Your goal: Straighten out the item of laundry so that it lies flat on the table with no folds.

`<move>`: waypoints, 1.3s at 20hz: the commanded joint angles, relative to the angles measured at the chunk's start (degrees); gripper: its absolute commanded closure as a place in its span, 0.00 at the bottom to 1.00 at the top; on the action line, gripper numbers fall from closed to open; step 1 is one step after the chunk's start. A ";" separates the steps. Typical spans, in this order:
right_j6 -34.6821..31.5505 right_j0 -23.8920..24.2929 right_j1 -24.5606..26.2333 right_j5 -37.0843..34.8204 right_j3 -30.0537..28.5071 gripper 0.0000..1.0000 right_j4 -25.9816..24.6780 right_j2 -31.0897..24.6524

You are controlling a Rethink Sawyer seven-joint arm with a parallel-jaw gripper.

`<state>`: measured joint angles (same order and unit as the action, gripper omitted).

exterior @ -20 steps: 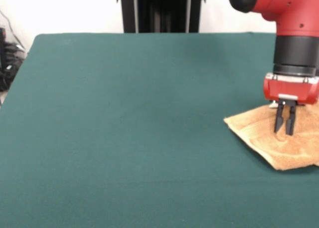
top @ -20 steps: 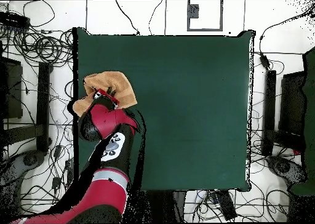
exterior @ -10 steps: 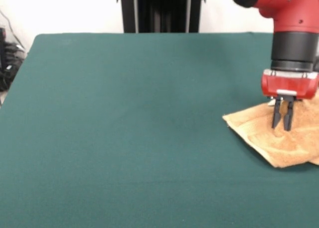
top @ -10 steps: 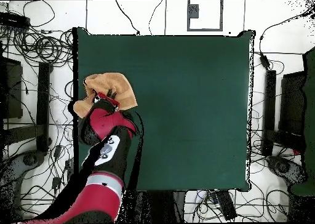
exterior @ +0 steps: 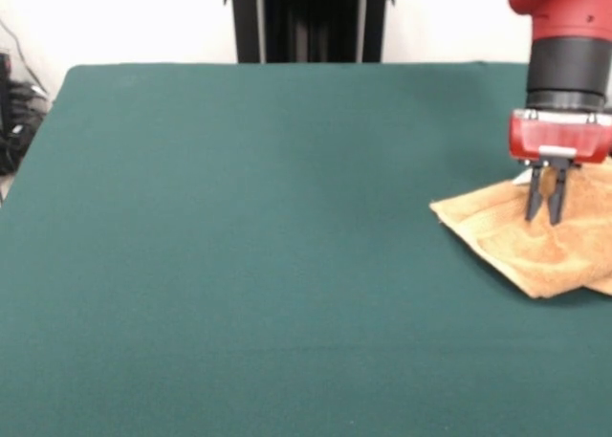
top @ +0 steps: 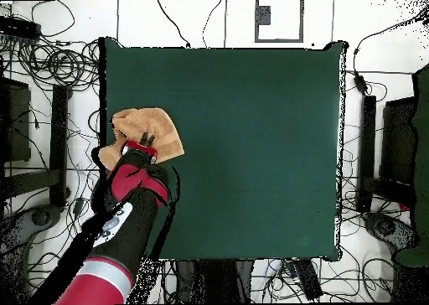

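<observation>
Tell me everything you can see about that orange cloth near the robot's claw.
The towel is tan-orange, fluffy terry cloth, lying rumpled and folded over itself at the edge of the green table, partly overhanging it in the overhead view. The gripper is tilted over it, fingers nearly together, tips at the cloth.

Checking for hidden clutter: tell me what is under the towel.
Only the green table shows around the towel, which lies on it with one layer folded over another. Whatever sits beneath is covered. The gripper stands above it, fingers nearly together.
</observation>
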<state>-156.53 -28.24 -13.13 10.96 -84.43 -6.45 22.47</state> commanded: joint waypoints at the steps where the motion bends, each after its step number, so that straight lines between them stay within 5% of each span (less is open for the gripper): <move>1: 2.05 2.86 5.54 -0.17 -9.48 1.00 -8.96 -3.07; 17: 0.69 0.69 4.35 -3.55 -9.04 1.00 -10.22 -1.34; 21: 2.97 6.75 2.21 -0.18 -9.16 1.00 -18.48 -7.47; 26: 2.31 13.25 -2.61 -6.02 -13.41 1.00 -23.31 -14.03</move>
<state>-156.53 -21.17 -15.81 13.21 -87.25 -23.91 20.14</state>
